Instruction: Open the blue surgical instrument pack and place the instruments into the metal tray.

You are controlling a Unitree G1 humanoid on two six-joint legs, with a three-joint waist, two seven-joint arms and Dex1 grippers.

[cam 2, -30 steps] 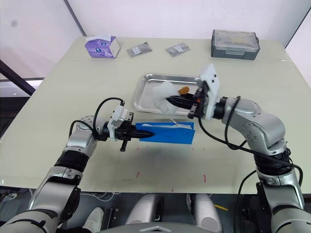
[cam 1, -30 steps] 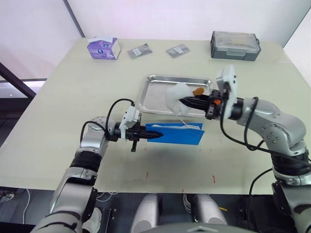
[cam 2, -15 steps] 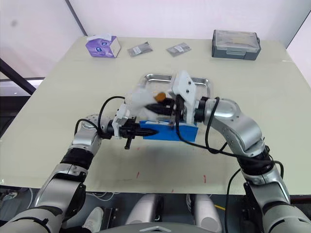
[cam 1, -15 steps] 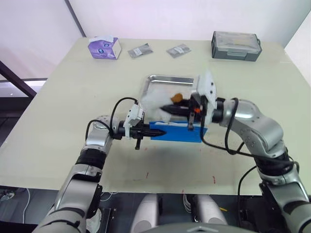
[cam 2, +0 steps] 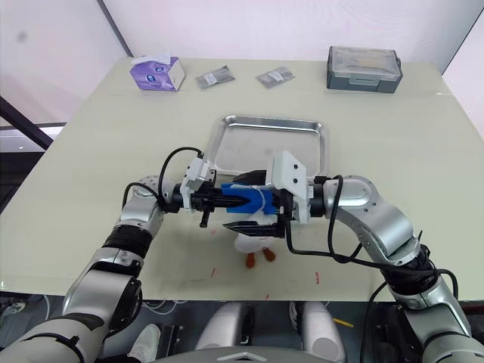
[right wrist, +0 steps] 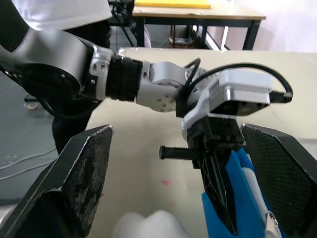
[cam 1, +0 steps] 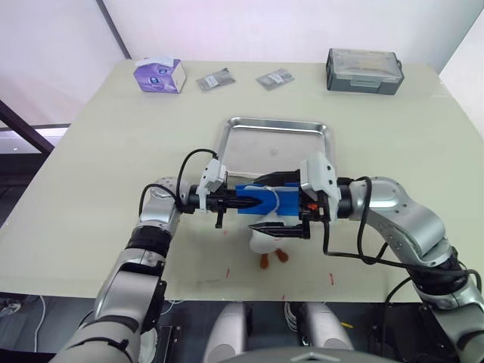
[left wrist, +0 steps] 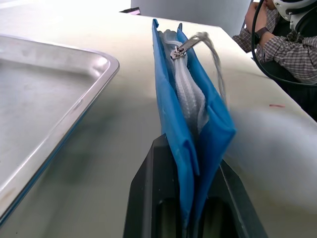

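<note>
My left gripper (cam 1: 243, 200) is shut on the left end of the blue surgical instrument pack (cam 1: 262, 199), which it holds on edge just in front of the metal tray (cam 1: 249, 147). The left wrist view shows the pack (left wrist: 173, 114) with its zipper pull at the far end and pale lining in the slit. The instruments are hidden inside. My right gripper (cam 1: 255, 204) stands wide open, one finger behind the pack and one in front, not touching it. In the right wrist view the pack (right wrist: 242, 198) sits between those spread fingers (right wrist: 81, 173). The tray holds nothing.
A white soft object with orange bits (cam 1: 266, 243) lies on the table near the front edge, below my right gripper. At the back stand a purple-white tissue box (cam 1: 158, 75), two small packets (cam 1: 217, 79) (cam 1: 275, 77) and a grey lidded box (cam 1: 364, 70). A person's plaid sleeve (left wrist: 282, 44) shows beyond the table.
My right gripper swung from over the tray down to the pack and opened, letting the white object drop to the table. The left gripper kept its hold on the pack.
</note>
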